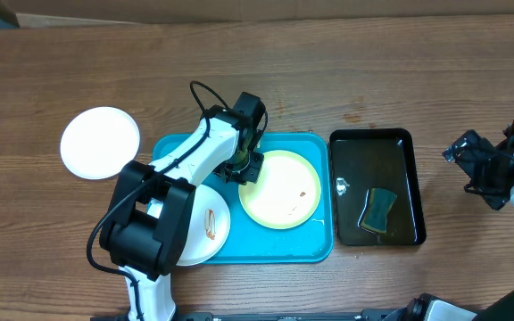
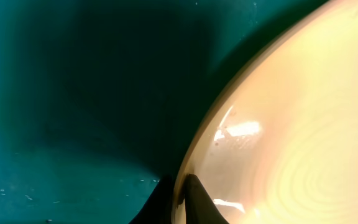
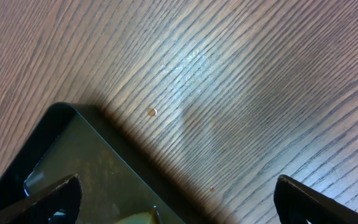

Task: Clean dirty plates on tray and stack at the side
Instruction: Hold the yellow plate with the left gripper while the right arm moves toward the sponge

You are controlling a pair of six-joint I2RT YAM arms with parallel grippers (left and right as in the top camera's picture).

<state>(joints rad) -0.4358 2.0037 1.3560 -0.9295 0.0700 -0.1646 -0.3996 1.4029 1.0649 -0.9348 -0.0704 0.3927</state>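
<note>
The turquoise tray (image 1: 315, 242) holds the lime-green plate (image 1: 284, 189), which has a small brown smear, and a white plate (image 1: 214, 234) with a brown smear, partly hidden under my left arm. A second white plate (image 1: 100, 142) lies on the table to the tray's left. My left gripper (image 1: 242, 168) is at the green plate's left rim. In the left wrist view its fingers (image 2: 182, 200) are shut on that rim, with the plate (image 2: 291, 124) above the tray floor (image 2: 73, 93). My right gripper (image 1: 476, 166) is open and empty, right of the black tray.
A glossy black tray (image 1: 413, 178) stands right of the turquoise one and holds a green-yellow sponge (image 1: 380, 210). Its corner (image 3: 55, 155) shows in the right wrist view, between my open fingers (image 3: 179, 205) over wood.
</note>
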